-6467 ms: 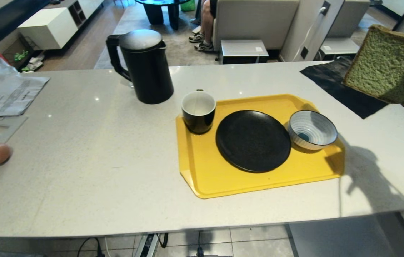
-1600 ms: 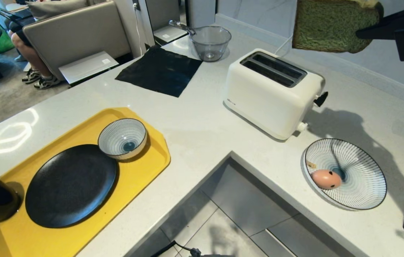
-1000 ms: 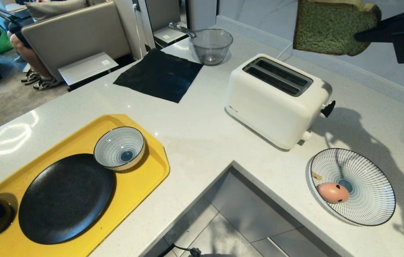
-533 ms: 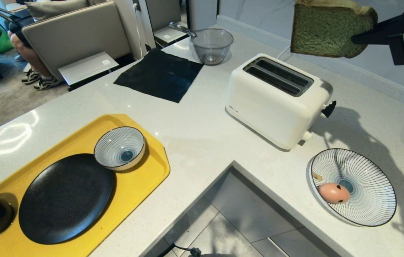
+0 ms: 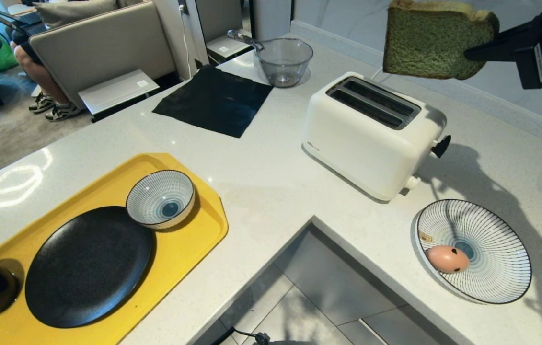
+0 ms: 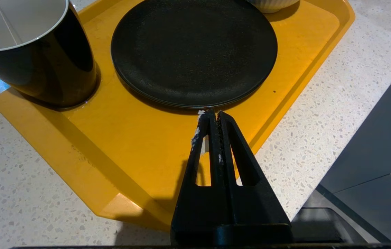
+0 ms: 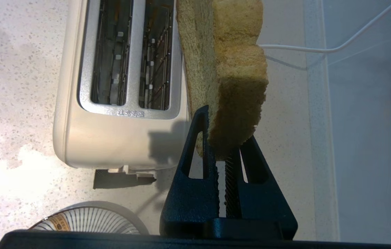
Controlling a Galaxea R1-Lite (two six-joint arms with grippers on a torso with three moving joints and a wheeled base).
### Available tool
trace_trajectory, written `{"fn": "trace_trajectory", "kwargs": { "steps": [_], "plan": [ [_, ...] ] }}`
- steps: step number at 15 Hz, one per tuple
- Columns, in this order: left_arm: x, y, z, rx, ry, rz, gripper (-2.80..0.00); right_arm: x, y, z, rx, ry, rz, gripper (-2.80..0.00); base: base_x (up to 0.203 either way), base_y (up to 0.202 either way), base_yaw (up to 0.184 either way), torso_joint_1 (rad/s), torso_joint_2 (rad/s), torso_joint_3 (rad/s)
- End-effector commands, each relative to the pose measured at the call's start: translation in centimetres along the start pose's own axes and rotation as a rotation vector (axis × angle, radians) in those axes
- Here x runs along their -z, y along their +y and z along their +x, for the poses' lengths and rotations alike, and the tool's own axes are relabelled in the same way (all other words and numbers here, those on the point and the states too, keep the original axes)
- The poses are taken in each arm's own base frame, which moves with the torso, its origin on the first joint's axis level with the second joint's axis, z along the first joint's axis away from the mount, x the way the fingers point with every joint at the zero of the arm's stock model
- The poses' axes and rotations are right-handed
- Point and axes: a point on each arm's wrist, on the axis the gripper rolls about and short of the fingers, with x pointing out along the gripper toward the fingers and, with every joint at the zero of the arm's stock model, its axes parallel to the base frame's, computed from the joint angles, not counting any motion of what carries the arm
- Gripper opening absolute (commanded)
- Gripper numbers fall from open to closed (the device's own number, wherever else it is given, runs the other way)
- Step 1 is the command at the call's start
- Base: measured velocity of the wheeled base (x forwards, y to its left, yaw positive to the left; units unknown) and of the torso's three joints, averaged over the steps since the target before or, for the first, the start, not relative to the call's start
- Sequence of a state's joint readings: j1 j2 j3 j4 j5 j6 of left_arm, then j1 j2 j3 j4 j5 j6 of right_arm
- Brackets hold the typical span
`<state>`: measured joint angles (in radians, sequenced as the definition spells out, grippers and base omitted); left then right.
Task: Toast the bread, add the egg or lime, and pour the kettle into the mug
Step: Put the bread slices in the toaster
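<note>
My right gripper (image 5: 472, 52) is shut on one edge of the bread (image 5: 436, 40), a thick green slice with a brown crust. It hangs upright in the air, above and just beyond the far side of the white toaster (image 5: 371, 134). From the right wrist, the bread (image 7: 230, 62) hangs beside the two empty slots of the toaster (image 7: 112, 103). The pink egg (image 5: 447, 258) lies on a striped plate (image 5: 501, 268). The mug (image 6: 33, 58) stands on the yellow tray (image 6: 129, 145); my left gripper (image 6: 214, 114) hovers shut above that tray. The kettle is out of view.
A black plate (image 5: 86, 266) and a striped bowl (image 5: 160, 199) share the tray. A black mat (image 5: 213, 100) and a glass bowl (image 5: 284, 60) lie behind. The counter makes an inner corner (image 5: 311, 218). A white cord (image 7: 319, 48) runs behind the toaster. A person sits far left.
The whole view has swung from the kettle and tray side to the toaster corner. Over the last second the bread has edged slightly left, nearer the toaster.
</note>
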<state>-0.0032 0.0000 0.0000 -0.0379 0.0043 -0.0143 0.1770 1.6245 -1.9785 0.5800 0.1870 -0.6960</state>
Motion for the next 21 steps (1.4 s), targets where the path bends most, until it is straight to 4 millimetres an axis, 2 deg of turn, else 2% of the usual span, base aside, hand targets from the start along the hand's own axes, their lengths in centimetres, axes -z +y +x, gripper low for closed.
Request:
{"fn": "trace_trajectory", "kwargs": {
  "steps": [1,5,9,13,21],
  "plan": [
    [0.4,0.0,0.1,-0.001,0.013,-0.001,-2.8,0.0,0.1,0.1,-0.007,0.002,-0.003,-2.8,0.0,0.0,0.0,0.0,0.0,0.0],
    [0.4,0.0,0.1,-0.001,0.013,-0.001,-2.8,0.0,0.1,0.1,-0.006,0.001,-0.003,-2.8,0.0,0.0,0.0,0.0,0.0,0.0],
    [0.4,0.0,0.1,-0.002,0.013,-0.001,-2.8,0.0,0.1,0.1,-0.007,0.002,-0.003,-2.8,-0.132,0.0,-0.001,0.002,0.01,0.002],
    [0.4,0.0,0.1,-0.002,0.013,-0.001,-2.8,0.0,0.1,0.1,-0.005,-0.001,-0.004,-2.8,0.0,0.0,0.0,0.0,0.0,0.0],
    [0.4,0.0,0.1,-0.002,0.013,-0.001,-2.8,0.1,0.5,1.5,-0.018,0.021,-0.073,-2.8,0.0,0.0,0.0,0.0,0.0,0.0]
  ]
}}
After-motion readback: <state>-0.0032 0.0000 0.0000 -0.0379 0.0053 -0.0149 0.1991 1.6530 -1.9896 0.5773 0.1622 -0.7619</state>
